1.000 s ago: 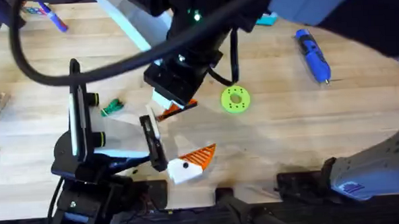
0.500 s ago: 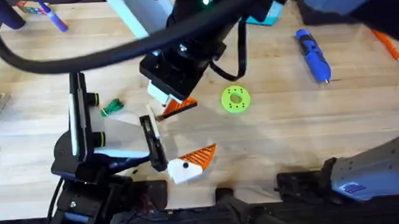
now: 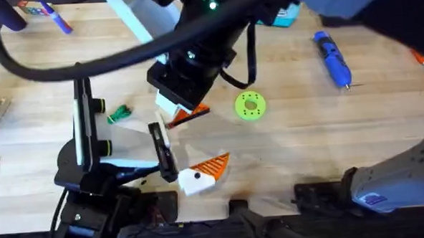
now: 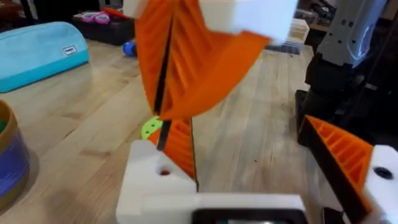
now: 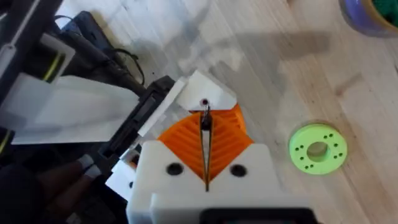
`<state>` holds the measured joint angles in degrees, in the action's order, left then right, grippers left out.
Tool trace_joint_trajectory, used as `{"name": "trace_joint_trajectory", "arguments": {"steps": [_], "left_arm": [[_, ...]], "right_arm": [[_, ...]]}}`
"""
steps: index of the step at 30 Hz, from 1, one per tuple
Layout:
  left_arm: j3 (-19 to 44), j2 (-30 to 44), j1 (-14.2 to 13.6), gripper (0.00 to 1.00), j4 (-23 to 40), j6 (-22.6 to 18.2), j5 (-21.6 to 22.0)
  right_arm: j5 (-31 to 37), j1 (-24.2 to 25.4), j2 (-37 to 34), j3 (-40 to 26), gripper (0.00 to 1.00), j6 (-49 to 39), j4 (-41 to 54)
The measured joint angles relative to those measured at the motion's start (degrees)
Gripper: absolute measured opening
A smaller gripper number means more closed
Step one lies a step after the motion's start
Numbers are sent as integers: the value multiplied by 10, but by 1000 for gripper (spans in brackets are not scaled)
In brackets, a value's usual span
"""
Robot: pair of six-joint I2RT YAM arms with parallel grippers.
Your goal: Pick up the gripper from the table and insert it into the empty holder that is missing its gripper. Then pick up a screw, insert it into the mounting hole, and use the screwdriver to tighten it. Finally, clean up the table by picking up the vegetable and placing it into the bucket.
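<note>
At the far left of the wooden table (image 3: 384, 118), the small bright green leafy vegetable (image 3: 118, 114) lies beside a black upright stand (image 3: 82, 110). To its right is the left gripper (image 3: 197, 144), with white fingers and orange ribbed pads. Its jaws are wide apart, with one finger farther and one nearer. The right gripper (image 3: 185, 111) reaches across to the farther finger. The right wrist view shows its pads pressed together, with only a thin dark line between them, and I cannot tell if they hold something. Further right lies the flat lime-green disc with holes (image 3: 250, 106), then the blue pen-shaped screwdriver (image 3: 333, 58), far right. Both wrist views show a blue bucket (image 5: 364, 14).
</note>
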<state>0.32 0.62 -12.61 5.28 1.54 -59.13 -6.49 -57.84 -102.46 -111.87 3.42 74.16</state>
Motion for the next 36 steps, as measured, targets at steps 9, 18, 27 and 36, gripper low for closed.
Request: {"name": "trace_joint_trajectory", "arguments": {"steps": [9, 18, 27, 36], "left_arm": [[0, 0, 0, 992, 0, 0, 0], [0, 0, 0, 992, 0, 0, 0], [0, 0, 0, 992, 0, 5, 2], [0, 0, 0, 992, 0, 7, 2]], "right_arm": [[-1, 0, -13, 0, 11, 0, 3], [-18, 0, -17, 0, 11, 0, 7], [-19, 0, -32, 0, 11, 0, 11], [-19, 0, -33, 0, 11, 0, 7]]}}
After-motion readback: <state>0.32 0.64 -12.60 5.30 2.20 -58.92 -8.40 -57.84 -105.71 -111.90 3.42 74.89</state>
